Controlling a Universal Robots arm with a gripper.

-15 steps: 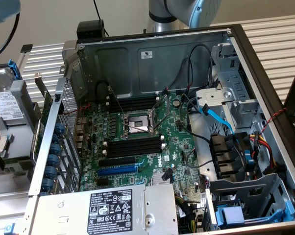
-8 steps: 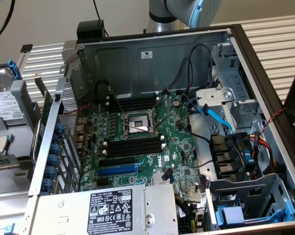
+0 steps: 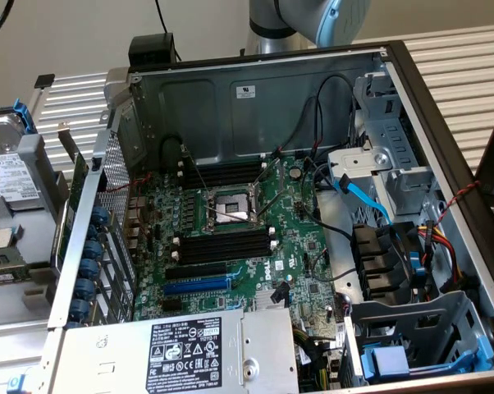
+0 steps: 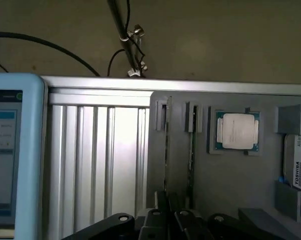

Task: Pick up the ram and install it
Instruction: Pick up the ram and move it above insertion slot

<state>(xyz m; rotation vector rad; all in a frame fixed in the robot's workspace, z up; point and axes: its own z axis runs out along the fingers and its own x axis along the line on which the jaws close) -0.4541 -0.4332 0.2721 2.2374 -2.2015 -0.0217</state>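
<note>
Two thin green ram sticks stand on edge in holders of a grey tray (image 4: 230,185), one (image 4: 166,145) in line with my gripper and the other (image 4: 192,150) just beside it. My gripper (image 4: 169,201) has its dark fingers shut, hovering over the near end of the first stick; I cannot tell whether they touch it. In the exterior view the open computer case shows the motherboard (image 3: 230,222) with empty long black slots (image 3: 222,246) by the CPU socket (image 3: 229,207), and part of my arm (image 3: 313,16) rises behind the case.
A processor (image 4: 237,131) and a hard drive (image 4: 300,167) lie in the same tray. A light-blue screen (image 4: 10,150) stands beside the ribbed aluminium table (image 4: 100,160). In the case sit a blue expansion slot (image 3: 196,286), a power supply (image 3: 189,353), cables and drive cages (image 3: 395,246).
</note>
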